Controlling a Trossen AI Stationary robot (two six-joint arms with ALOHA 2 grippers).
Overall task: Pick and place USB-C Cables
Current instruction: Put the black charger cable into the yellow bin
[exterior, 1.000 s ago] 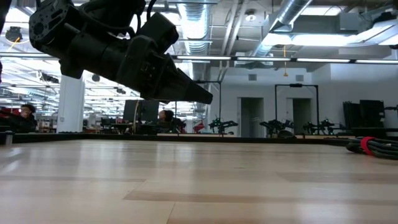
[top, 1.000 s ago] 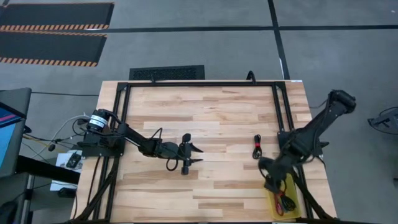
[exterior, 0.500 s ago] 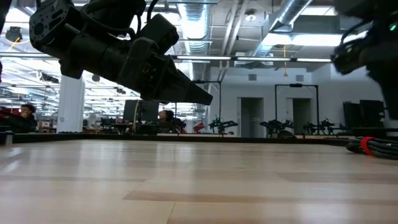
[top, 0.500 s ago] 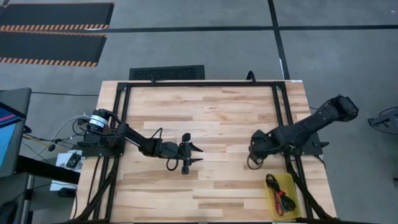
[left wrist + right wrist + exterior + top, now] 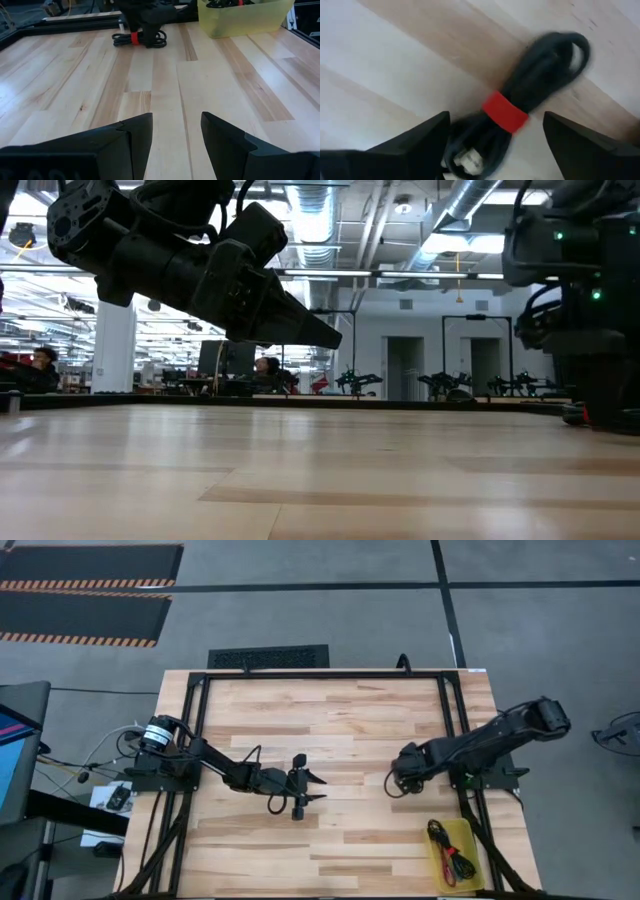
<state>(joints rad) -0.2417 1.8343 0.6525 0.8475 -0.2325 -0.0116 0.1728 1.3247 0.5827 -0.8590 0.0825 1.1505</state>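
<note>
While unobstructed, black cable (image 5: pixel 520 107) between right gripper (image 5: pixel 495 137) fingers.

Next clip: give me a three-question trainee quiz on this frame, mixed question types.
1. True or false: the right gripper is shut on the black cable bundle.
2. Which holds cables already: A) yellow bin, B) a cardboard box, C) a metal tray?
3. Fill in: the band around the bundle under the right gripper is ____.

Key
1. False: its fingers stand open on either side of the bundle.
2. A
3. red
</note>
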